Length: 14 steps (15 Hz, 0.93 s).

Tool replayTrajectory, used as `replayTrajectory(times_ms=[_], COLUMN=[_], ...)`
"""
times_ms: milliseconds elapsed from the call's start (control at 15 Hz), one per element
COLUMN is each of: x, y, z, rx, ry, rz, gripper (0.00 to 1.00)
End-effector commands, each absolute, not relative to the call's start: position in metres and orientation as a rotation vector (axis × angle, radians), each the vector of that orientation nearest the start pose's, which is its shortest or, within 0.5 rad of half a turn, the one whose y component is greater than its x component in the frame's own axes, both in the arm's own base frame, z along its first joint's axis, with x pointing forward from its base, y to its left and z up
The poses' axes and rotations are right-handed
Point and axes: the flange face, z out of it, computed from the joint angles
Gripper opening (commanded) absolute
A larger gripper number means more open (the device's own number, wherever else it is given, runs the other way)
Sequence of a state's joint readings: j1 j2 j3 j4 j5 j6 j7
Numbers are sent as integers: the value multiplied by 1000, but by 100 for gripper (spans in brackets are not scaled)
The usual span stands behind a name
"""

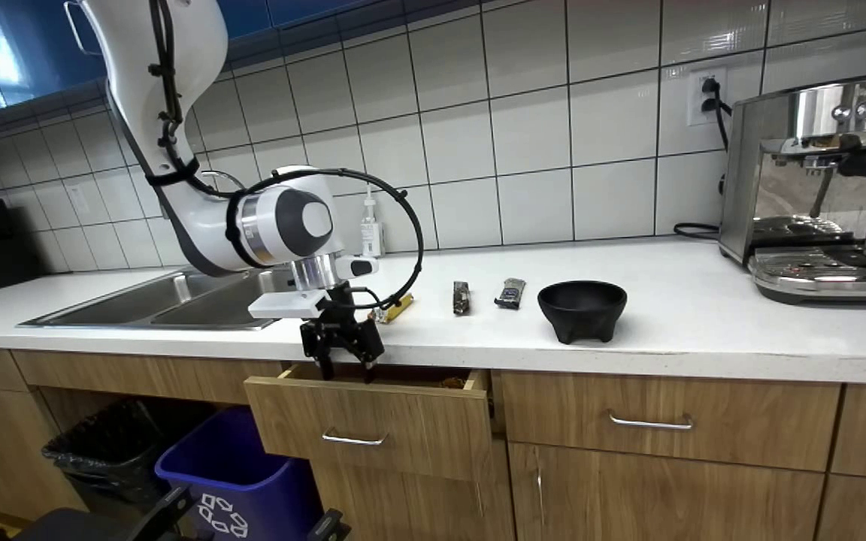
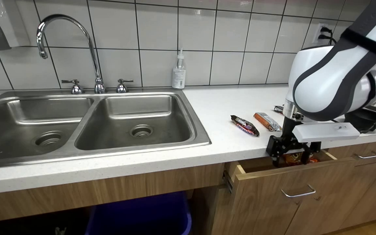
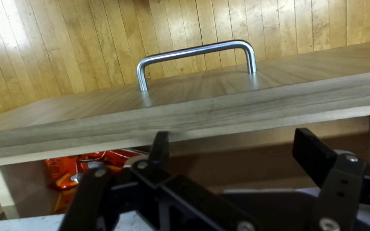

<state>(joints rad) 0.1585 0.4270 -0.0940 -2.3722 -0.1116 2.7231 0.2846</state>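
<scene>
Plainly, the claw (image 3: pixel 232 141) is wide, its two black fingers (image 3: pixel 315 152) spread well apart at the mouth of a wooden drawer (image 1: pixel 373 417), with the tips just behind the front panel (image 3: pixel 204 109). Whether the left-hand finger in the wrist view touches that panel, I cannot tell. The drawer is pulled out from under the edge of the white counter (image 1: pixel 704 323) in both exterior views, with a metal handle (image 3: pixel 196 51) across its face. Inside, near one end, lies a shiny red and orange bag (image 3: pixel 63 173), partly hidden by the claw in the wrist view.

Just above, on the counter, an orange-wrapped bar (image 2: pixel 268 121) lies beside a dark-wrapped bar (image 2: pixel 245 126). In an exterior view, a dark bar (image 1: pixel 461 298) and a silvery one (image 1: pixel 510 293) lie near a black bowl (image 1: pixel 582 309) on short legs. Below the counter stands a blue bin (image 1: pixel 267 496), beside a black trash bag (image 1: pixel 98 451). Farther off come a double steel sink (image 2: pixel 85 122) with a curved tap (image 2: pixel 97 70), a clear bottle (image 2: pixel 179 78) just before the tiled wall (image 1: pixel 531 128) and, past the bowl, a steel coffee machine (image 1: pixel 816 124).
</scene>
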Motion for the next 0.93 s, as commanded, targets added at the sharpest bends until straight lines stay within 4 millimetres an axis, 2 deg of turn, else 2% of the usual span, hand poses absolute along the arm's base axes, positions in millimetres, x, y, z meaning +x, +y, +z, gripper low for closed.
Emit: replayTrajectory(times_ms=[0, 600, 867], x=[501, 499, 495], y=[37, 40, 39], z=[140, 127, 127], rx=[-3272, -3278, -3260], ry=[111, 76, 60], rz=[94, 109, 137], gripper=[100, 100, 100])
